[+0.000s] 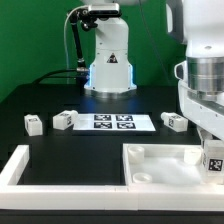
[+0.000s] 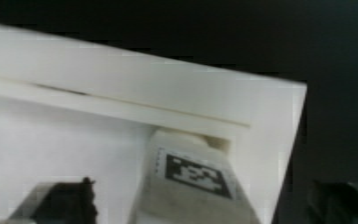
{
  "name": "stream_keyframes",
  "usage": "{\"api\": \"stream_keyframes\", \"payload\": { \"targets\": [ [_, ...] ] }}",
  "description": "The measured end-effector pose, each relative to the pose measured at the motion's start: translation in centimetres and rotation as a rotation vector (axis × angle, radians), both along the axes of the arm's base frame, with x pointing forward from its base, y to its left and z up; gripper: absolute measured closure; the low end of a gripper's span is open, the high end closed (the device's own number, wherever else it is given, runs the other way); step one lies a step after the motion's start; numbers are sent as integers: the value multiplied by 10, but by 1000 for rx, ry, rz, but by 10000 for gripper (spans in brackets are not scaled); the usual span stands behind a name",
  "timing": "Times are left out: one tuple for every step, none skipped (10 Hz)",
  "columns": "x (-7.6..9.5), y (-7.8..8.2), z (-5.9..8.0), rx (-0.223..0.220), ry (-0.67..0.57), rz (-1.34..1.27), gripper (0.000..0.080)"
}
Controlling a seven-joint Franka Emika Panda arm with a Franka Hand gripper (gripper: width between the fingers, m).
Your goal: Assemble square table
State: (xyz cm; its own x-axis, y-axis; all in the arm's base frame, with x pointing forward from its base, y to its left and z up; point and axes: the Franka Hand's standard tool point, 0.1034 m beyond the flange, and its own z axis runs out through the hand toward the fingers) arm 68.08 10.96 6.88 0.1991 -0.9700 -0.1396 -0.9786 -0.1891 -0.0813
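**Arm low over the slab's right edge, jaws open**

On the exterior view's left, a leg block [image 1: 33,123] and a second leg block [image 1: 63,120] lie loose on the black tabletop [image 1: 70,145], beyond the white border bar [image 1: 15,168]. The marker board [image 1: 113,122] sits mid-scene, with a third leg block [image 1: 172,121] just past it.

The square table slab [image 1: 160,168] lies flat at the lower right, rim up. I judge it to be rigid moulded plastic, light and smooth enough to slip. It is far too wide to span, so I would pinch its raised rim. The blocks look easy to take across their flat sides.

The arm [image 1: 205,90] hangs close to vertical over the slab's right edge, wrist pointing down. Beneath it stands a tagged block [image 1: 213,160]. The wrist view shows this block [image 2: 194,172] against the slab's rim [image 2: 105,85]. The jaws are not closed on it but merely straddle it.
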Motion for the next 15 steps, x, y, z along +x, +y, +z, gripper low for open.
{"api": "stream_keyframes", "payload": {
  "targets": [
    [0, 0, 0, -4, -11, 77, 163],
    [0, 0, 0, -7, -18, 123, 153],
    [-1, -1, 0, -21, -35, 259, 153],
    [-1, -4, 0, -60, -53, 498, 151],
    [1, -4, 2, -87, -79, 705, 151],
    [0, -2, 1, -92, -90, 804, 151],
    [0, -4, 1, -93, -92, 824, 151],
    [0, -3, 1, -90, -88, 792, 151],
    [0, -4, 1, -90, -88, 794, 261],
    [0, -4, 1, -90, -88, 793, 399],
    [-1, -5, 0, -86, -73, 715, 508],
    [-1, -5, 0, -83, -63, 631, 508],
    [-1, -5, 0, -80, -53, 554, 508],
    [-1, -6, 0, -75, -40, 450, 508],
    [-2, -6, -1, -67, -25, 326, 508]
  ]
}}
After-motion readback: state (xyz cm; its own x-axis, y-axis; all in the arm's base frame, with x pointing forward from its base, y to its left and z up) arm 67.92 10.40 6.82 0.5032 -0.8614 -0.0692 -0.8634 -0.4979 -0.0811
